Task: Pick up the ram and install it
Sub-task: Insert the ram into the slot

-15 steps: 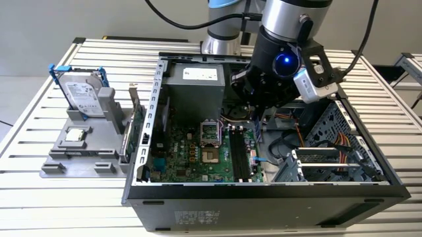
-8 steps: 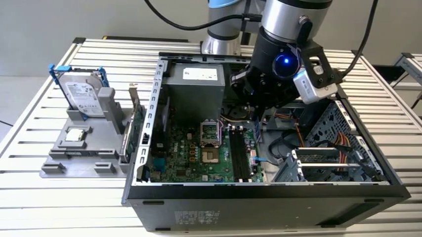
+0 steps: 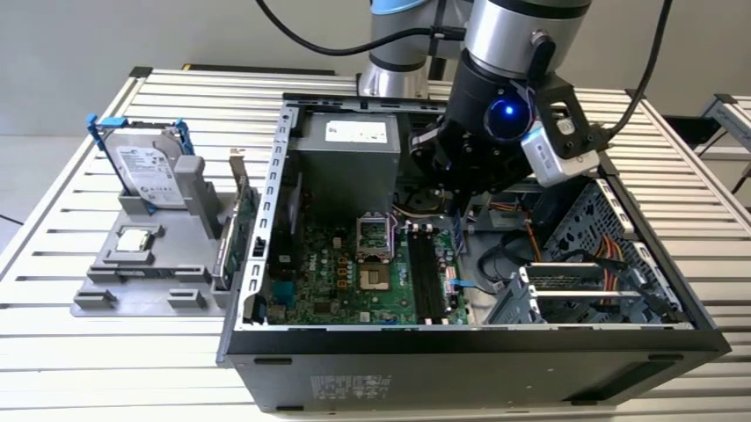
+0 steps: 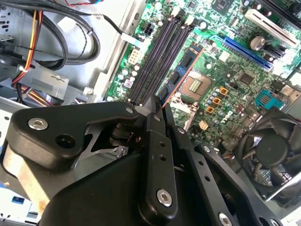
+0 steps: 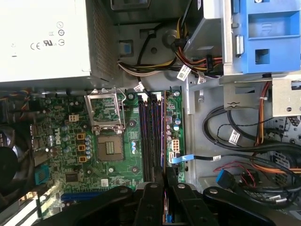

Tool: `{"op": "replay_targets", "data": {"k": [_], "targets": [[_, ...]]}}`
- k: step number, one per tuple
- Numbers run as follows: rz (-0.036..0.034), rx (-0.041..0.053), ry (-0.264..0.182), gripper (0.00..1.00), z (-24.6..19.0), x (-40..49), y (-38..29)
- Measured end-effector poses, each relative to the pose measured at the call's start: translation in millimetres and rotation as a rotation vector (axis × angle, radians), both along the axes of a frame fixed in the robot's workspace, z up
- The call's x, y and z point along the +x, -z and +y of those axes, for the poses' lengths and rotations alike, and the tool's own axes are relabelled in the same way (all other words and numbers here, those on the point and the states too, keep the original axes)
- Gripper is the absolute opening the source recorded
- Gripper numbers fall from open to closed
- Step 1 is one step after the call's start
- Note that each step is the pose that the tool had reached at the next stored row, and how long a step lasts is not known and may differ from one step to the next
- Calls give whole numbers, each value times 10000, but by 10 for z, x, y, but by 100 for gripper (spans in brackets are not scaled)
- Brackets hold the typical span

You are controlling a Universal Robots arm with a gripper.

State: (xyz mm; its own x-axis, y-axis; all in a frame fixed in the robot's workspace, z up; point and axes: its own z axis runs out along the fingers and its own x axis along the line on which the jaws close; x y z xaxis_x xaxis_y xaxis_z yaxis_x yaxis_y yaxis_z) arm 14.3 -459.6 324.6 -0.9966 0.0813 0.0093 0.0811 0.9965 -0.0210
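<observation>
Between the fingertips of the tool [image 4: 157, 101], the ram [image 4: 181, 70] is pinched: in the second wrist view it shows as a thin strip with a blue face and an orange-gold edge, reaching out from the black fingers [image 4: 160, 155], which are pressed together on it. It hangs above the motherboard [image 4: 221, 61], just beside the long black memory slots [image 4: 157, 56] and roughly in line with them; whether its edge touches a slot I cannot tell, though it appears to sit slightly above them. In the first wrist view the slots [image 5: 148, 136] run side by side between the open processor socket [image 5: 109, 148] and the board's edge, with the tool [image 5: 164, 176] at their near end. In the exterior view the arm reaches down into the open computer case [image 3: 470, 352], beside the grey power supply [image 3: 346, 154]. A black cooling fan [image 4: 270, 150] sits near the socket, and bundled cables [image 5: 244, 169] lie beyond the board. On the slatted table [image 3: 70, 352], to the exterior view's left of the case, a grey holder [image 3: 118, 286] carries an upright hard drive [image 3: 147, 171], a small square silver chip [image 3: 137, 239] and a green card [image 3: 238, 233] standing on edge.
</observation>
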Motion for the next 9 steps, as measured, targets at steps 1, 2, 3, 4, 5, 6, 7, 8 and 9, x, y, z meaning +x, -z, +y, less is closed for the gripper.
{"op": "replay_targets", "data": {"k": [1,2,3,4,5,6,7,8,9], "targets": [[0,1,-1,0,0,0,2],[0,0,-3,0,0,0,4],[0,-1,-4,0,0,0,6],[-1,0,-5,0,0,0,8],[-1,0,-7,0,0,0,10],[-1,0,-8,0,0,0,12],[-1,1,-9,0,0,0,14],[-2,0,-10,0,0,0,16],[-2,0,-11,0,0,0,18]]}}
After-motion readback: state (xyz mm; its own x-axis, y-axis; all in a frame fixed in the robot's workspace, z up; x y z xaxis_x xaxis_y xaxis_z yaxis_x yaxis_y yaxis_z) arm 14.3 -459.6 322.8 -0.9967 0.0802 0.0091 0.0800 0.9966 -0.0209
